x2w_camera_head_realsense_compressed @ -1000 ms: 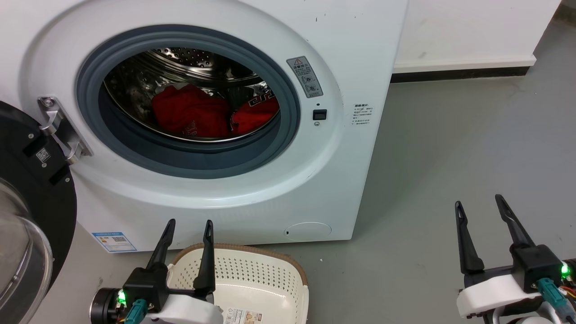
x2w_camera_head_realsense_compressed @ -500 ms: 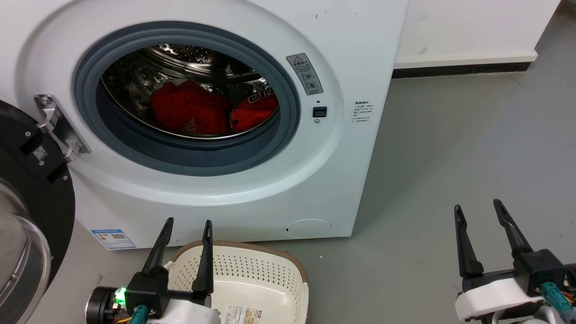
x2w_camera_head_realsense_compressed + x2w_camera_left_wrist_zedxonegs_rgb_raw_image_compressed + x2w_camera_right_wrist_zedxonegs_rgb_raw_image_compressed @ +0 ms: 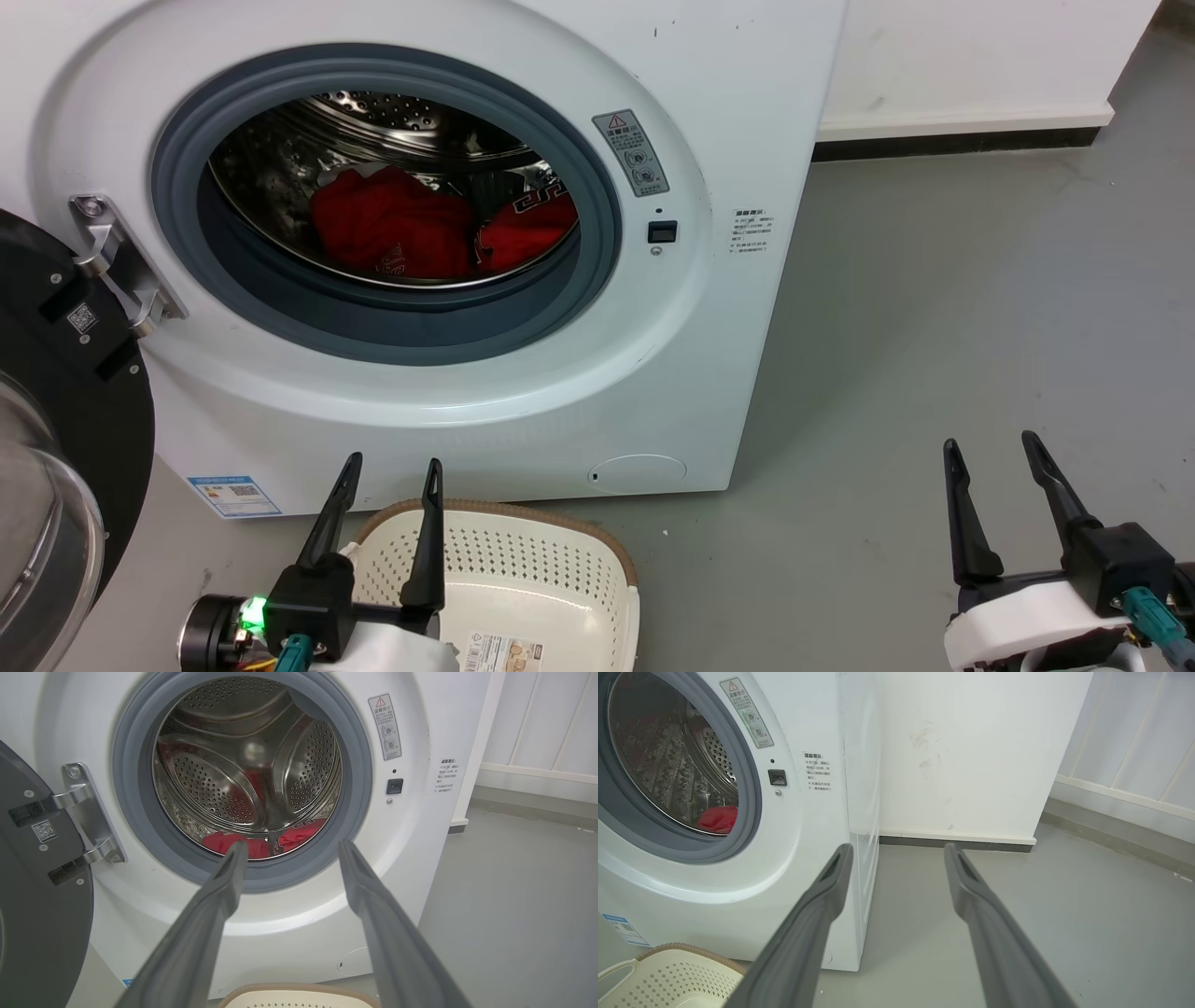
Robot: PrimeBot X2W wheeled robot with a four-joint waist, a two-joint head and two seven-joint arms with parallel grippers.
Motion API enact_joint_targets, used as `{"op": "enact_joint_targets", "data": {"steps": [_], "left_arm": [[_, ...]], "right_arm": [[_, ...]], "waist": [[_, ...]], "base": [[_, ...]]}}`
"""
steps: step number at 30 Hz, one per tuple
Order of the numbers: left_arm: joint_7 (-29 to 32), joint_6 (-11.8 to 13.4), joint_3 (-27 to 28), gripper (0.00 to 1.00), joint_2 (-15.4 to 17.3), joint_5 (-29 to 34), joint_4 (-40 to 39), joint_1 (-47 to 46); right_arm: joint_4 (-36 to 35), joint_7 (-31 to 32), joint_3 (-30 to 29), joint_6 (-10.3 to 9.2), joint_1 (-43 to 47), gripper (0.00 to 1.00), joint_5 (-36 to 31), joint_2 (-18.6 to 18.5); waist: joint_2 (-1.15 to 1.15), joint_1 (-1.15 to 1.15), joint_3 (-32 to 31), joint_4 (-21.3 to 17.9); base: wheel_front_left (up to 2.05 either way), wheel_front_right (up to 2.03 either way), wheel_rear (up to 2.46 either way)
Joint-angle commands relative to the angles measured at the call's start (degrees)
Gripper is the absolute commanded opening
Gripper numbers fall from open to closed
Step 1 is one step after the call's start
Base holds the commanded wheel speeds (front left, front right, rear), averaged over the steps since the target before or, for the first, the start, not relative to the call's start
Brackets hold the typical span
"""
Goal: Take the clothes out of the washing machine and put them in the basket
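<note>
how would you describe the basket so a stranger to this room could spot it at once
Find the big white washing machine with the round grey-ringed opening. On the grey floor just in front of it, below that opening, stands the basket. Nothing else there is cream perforated plastic with a brown woven-look rim.

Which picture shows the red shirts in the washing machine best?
The head view. It looks down into the washing machine, so both red shirts lie in plain sight, side by side, with some lettering. The left wrist view catches thin red strips low in the drum. The right wrist view catches one small red patch.
</note>
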Motion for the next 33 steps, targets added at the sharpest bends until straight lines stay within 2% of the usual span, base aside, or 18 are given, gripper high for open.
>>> {"op": "enact_joint_targets", "data": {"steps": [1,8,14,20,21,27,30,33], "left_arm": [[-0.30,-0.07,0.25,1.00,-0.08,0.13,0.04,0.41],[-0.30,-0.11,0.46,1.00,-0.16,0.46,-0.28,0.41],[-0.24,-0.91,1.26,1.00,0.07,0.19,0.17,-1.29],[-0.24,-2.79,4.75,1.00,3.03,-0.86,-0.02,-7.78],[-0.24,-2.79,4.75,1.00,3.03,-0.86,-0.02,-7.78],[-0.23,-4.95,10.00,1.00,8.79,-5.06,2.23,-19.72],[0.93,-5.64,10.43,1.00,14.37,-7.49,6.40,-28.04],[7.10,-5.89,7.85,1.00,20.57,-9.14,9.78,-37.68]], "right_arm": [[0.32,-0.13,0.13,-0.06,-0.82,1.00,0.59,0.07],[0.55,-0.13,0.15,-0.06,-1.14,1.00,0.80,0.07],[1.27,-0.13,-0.23,-0.05,-2.72,1.00,1.52,0.07],[-0.97,-0.12,-1.37,-0.06,-8.49,1.00,4.50,0.06],[-0.97,-0.12,-1.37,-0.06,-8.49,1.00,4.50,0.06],[-3.10,-0.12,-2.38,-0.06,-12.98,1.00,7.07,0.10],[-3.99,-0.13,-2.58,-0.05,-14.56,1.00,8.26,0.12],[-4.18,-0.12,-2.18,-0.06,-15.72,1.00,8.99,0.13]], "waist": [[0.00,0.00,-0.01,0.05],[0.00,0.00,0.49,0.08],[0.00,0.00,3.63,-0.75],[0.00,0.00,15.83,-5.01],[0.00,0.00,15.83,-5.01],[0.00,0.00,27.00,-8.53],[0.00,0.00,32.16,-9.73],[0.00,0.00,36.32,-10.71]], "base": [[0.00,0.00,0.00],[0.00,0.00,0.00],[0.00,0.00,0.00],[0.00,0.00,0.00],[0.00,0.00,0.00],[0.00,0.00,0.00],[0.00,0.00,0.00],[0.00,0.00,0.00]]}}
